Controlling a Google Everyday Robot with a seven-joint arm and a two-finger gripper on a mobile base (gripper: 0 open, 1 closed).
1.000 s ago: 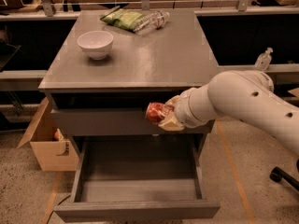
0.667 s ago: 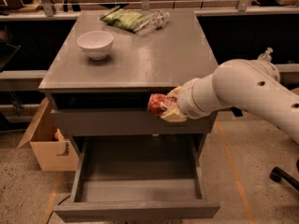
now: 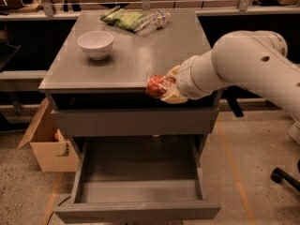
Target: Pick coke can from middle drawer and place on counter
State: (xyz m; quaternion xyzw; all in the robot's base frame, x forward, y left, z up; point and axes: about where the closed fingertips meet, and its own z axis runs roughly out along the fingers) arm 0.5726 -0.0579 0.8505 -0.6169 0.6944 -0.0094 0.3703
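Camera view shows the gripper [image 3: 165,89] closed tight on the coke can [image 3: 154,85], holding it at the front edge of the desk [image 3: 140,55], above the open middle drawer [image 3: 140,175], apparently so it clears the rim for setting down.

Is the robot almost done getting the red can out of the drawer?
Nearly! The coke can is already out of the middle drawer, which hangs open below. The gripper holds the can, shut on it, at the front edge of the counter. What's left is to set it on the counter and let go.
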